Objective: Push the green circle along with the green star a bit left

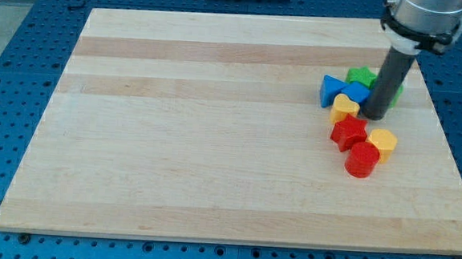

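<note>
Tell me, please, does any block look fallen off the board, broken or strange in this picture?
Nothing looks broken or spilled. All the blocks sit on the wooden board in one tight cluster at the view's right. My tip stands inside that cluster, beside the yellow heart block and behind the red star block, partly hiding the green blocks behind it.

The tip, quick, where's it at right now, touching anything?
My tip: no gripper; down among the blocks, beside the yellow heart, green star behind it.
</note>
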Controlling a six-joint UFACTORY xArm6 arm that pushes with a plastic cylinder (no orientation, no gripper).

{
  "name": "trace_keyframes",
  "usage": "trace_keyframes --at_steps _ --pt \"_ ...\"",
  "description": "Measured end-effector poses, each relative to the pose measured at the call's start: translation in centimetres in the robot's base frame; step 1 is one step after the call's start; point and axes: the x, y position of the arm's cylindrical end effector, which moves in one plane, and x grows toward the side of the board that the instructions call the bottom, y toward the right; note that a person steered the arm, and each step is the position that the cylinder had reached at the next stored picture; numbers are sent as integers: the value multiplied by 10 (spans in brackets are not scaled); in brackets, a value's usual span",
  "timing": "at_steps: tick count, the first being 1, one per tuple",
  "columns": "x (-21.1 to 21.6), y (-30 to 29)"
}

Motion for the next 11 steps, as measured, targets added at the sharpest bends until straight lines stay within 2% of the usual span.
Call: trace_keyframes --at_steps 1,4,9,11 --pt "0 -14" --pt "2 73" --pt "-40 53" --pt "-13 63"
